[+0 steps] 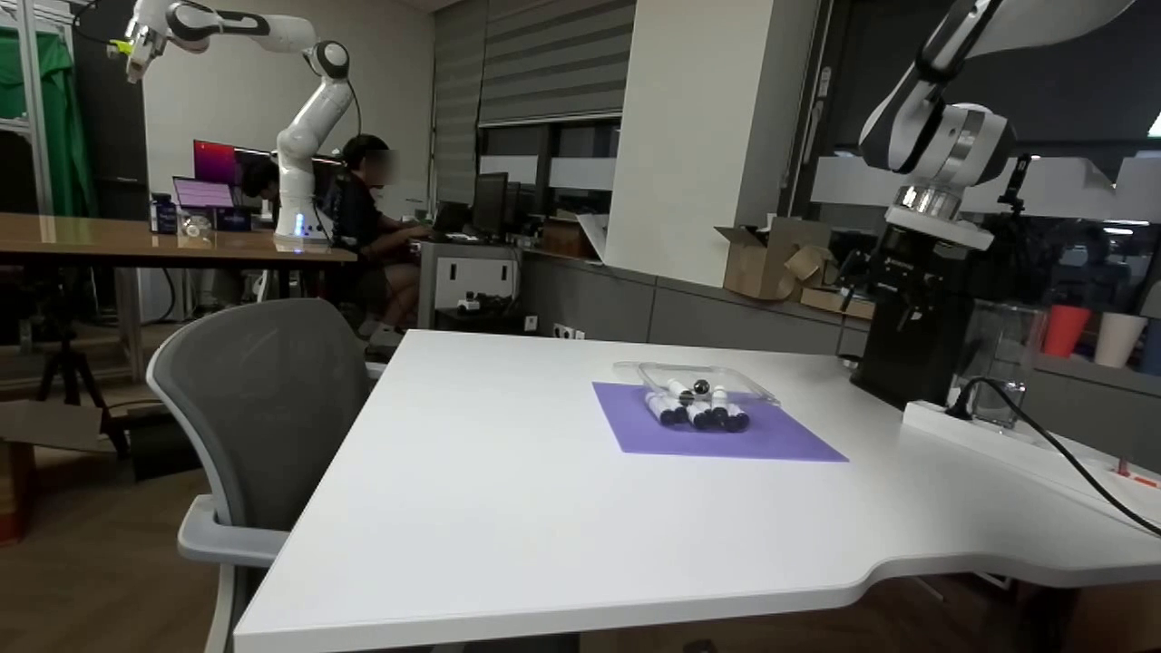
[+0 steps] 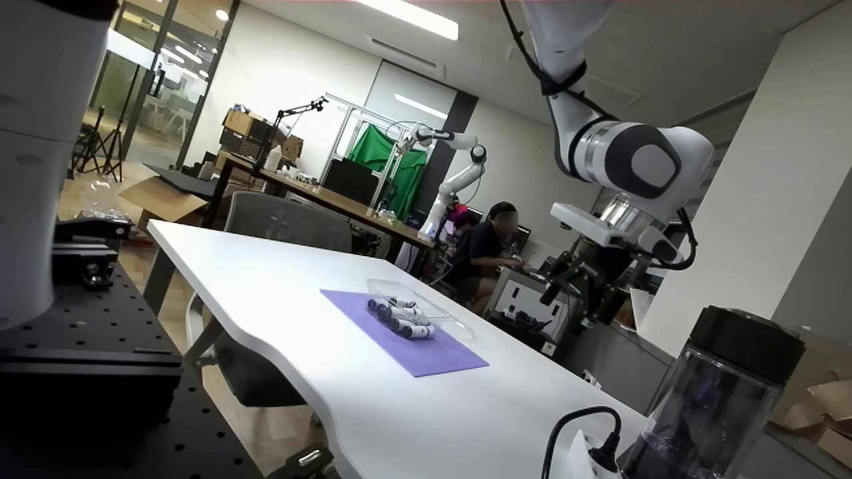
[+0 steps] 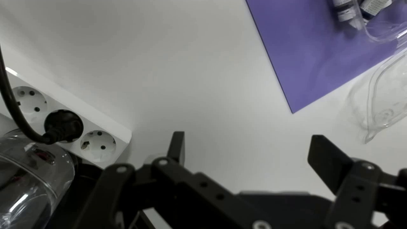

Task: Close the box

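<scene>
A small clear plastic box (image 3: 375, 36) rests on the purple mat (image 1: 780, 435), with several white, black-capped vials (image 1: 698, 414) in it. Its see-through lid (image 2: 447, 314) is folded back, away from the vials; in the wrist view the lid (image 3: 389, 95) reaches past the mat's edge over the white table and is cut off by the frame. My gripper (image 2: 567, 311) hangs high above the table, well clear of the box, toward the power strip. In the wrist view the gripper (image 3: 249, 146) has widely spread fingers with only bare tabletop between them.
A white power strip (image 3: 109, 127) with a black plug and cable (image 1: 1052, 431) lies along the table's edge. Beside it stands a tall clear bottle (image 2: 705, 392) with a black cap. A grey chair (image 1: 272, 399) is at the opposite side.
</scene>
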You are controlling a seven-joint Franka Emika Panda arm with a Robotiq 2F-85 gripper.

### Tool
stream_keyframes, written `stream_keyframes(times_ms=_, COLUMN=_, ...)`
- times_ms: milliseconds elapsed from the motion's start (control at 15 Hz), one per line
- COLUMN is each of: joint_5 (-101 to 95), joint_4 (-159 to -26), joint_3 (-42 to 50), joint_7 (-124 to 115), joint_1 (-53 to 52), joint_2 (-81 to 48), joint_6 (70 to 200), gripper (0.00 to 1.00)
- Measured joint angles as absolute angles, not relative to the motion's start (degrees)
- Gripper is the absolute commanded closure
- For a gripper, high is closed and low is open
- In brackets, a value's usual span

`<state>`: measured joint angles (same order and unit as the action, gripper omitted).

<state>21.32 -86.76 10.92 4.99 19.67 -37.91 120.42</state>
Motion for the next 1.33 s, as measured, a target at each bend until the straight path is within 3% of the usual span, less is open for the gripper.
stream_keyframes(times_ms=600, joint_5=21.2, joint_4=-86.1, joint_3=10.0, joint_7=4.8, joint_1=20.0, joint_2=-38.8, joint_6=120.3, gripper=0.00)
stream_keyframes(times_ms=1333, joint_5=21.4, joint_4=-67.8, joint_3=4.0, joint_7=0.2, joint_1=20.0, joint_2=-55.4, joint_6=115.3, gripper=0.00)
